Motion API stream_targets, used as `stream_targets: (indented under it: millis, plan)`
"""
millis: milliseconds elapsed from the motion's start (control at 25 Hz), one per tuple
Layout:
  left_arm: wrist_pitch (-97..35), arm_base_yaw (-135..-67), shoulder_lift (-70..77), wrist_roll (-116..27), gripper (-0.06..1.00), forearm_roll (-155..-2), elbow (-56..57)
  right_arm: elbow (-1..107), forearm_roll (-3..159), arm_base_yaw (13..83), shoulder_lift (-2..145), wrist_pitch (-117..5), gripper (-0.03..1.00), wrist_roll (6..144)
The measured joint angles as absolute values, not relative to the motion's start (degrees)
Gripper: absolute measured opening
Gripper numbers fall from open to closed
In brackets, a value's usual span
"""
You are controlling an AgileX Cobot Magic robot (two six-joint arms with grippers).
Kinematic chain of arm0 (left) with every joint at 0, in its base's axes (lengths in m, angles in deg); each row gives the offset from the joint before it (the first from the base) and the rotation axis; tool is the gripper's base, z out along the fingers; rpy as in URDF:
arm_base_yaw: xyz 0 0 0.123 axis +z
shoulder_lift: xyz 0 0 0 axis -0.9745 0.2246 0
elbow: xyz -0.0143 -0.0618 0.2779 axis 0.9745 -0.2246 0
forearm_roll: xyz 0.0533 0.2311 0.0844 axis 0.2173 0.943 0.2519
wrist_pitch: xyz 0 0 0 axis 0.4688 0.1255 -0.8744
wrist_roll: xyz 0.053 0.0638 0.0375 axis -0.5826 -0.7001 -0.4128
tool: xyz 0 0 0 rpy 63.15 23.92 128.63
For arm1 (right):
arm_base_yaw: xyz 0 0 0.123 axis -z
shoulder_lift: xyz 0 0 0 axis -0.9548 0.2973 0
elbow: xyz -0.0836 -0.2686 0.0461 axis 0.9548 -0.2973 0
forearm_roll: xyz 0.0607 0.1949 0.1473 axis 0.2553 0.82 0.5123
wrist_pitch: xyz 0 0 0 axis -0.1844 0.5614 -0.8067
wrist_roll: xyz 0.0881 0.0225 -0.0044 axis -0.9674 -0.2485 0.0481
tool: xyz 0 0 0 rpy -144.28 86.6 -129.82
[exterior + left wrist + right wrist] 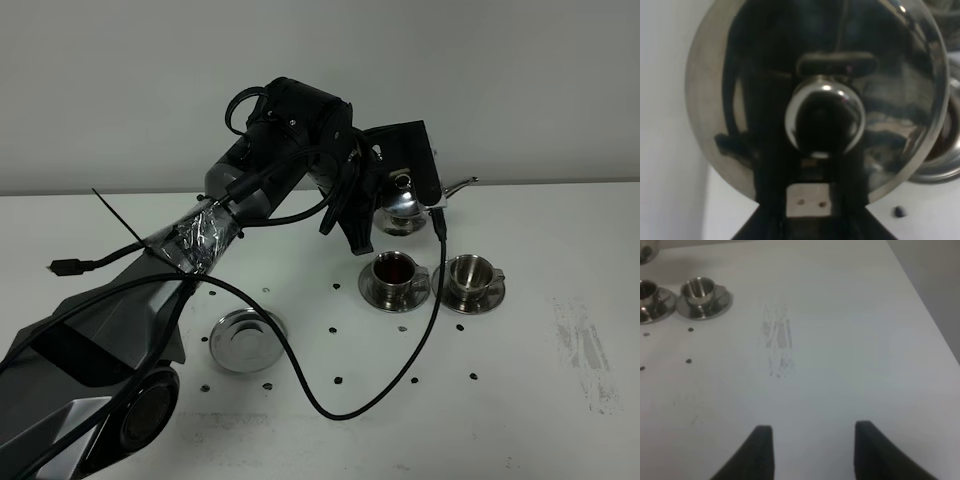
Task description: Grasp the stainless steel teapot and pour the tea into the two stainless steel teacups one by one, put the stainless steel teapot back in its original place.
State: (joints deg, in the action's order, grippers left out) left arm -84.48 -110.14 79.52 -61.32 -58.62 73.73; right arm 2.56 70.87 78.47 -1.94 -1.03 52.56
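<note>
Bench (560, 250): flat white matt top, spanning the full width of the high view and running out of frame at the front. Its far edge meets the wall (500, 80) along a straight, slightly darker line.

Wall: plain, pale grey-white, evenly toned.

Surface condition: a patch of grey scuff marks (585, 350) on the right part of the bench, seen in the right wrist view as fine parallel streaks. Small dark dots (337, 380) lie scattered over the middle of the top; holes or marks, cannot be told.

Beyond one bench edge, a darker grey surface (940, 280); wall or floor undetermined.

Light: even, diffuse, shadows faint.
</note>
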Motion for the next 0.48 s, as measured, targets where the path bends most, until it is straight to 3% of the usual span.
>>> stream_targets:
  millis: [480]
  plan:
    - [-80.7, -110.7, 81.5, -79.4, 0.23, -55.8, 73.8, 2.6, 70.9, 78.5, -1.9, -1.0, 0.37, 52.6]
